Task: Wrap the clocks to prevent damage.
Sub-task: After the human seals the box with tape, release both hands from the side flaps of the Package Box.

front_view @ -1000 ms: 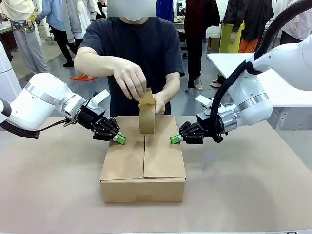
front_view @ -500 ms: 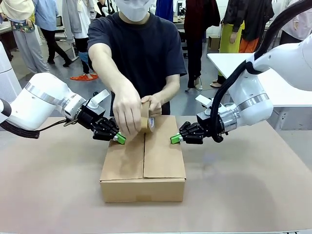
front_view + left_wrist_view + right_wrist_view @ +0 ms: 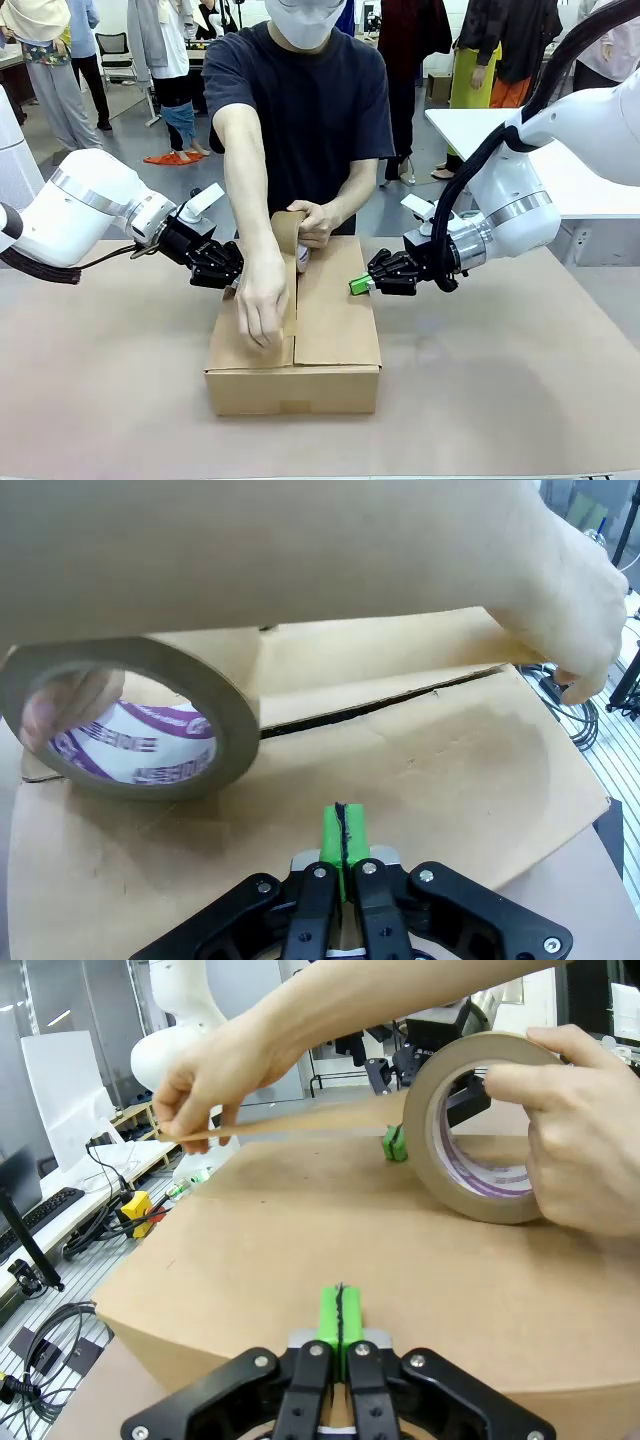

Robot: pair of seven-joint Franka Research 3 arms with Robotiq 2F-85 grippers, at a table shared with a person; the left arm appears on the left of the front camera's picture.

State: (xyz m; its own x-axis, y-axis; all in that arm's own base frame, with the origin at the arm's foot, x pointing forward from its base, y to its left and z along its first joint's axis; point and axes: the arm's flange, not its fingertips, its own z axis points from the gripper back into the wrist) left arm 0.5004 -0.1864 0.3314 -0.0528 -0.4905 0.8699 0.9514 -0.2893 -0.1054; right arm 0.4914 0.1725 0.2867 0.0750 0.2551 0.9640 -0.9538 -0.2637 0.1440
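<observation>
So the left hand [image 3: 340, 825] and right hand [image 3: 358, 286] are both pinched shut on nothing, tips down at the closed box [image 3: 330, 330] on the tabletop [image 3: 500, 380]. The person is pulling tape [image 3: 300, 1123] off a roll [image 3: 420, 1130] along its seam.

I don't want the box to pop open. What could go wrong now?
The tape strip hangs above the box; it might land crooked, off the seam. The person's arm passes close by the left gripper and could bump it. If the right gripper slips, a flap may lift.

One box [image 3: 335, 320], one tape roll [image 3: 150, 755], two tools [image 3: 340, 830] [image 3: 340, 1312], two hands [image 3: 262, 310] [image 3: 312, 222].
</observation>
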